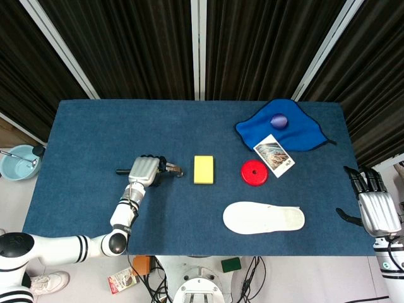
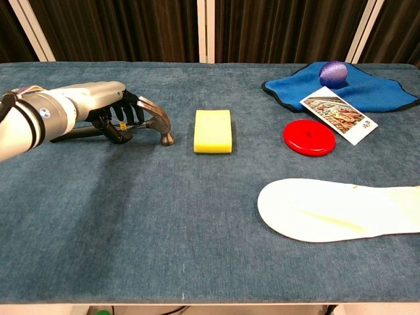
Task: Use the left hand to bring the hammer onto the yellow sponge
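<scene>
Nearest us lies a white insole (image 2: 335, 211). We note the hammer (image 2: 152, 119) on the counter (image 2: 164, 216), head just left of the yellow sponge (image 2: 213, 130), our left hand (image 2: 108, 108) with fingers (image 2: 128, 113) curled around its handle. Right hand (image 1: 377, 208) hangs off-counter, fingers apart, holding nothing.

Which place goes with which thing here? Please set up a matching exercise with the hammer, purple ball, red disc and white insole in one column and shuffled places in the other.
Things:
1. hammer
2. purple ball
3. red disc
4. white insole

Places:
A. on the blue cloth
B. nearest the table's front edge
C. under the fingers of the left hand
D. between the yellow sponge and the picture card

Pairs: 1-C, 2-A, 3-D, 4-B
</scene>
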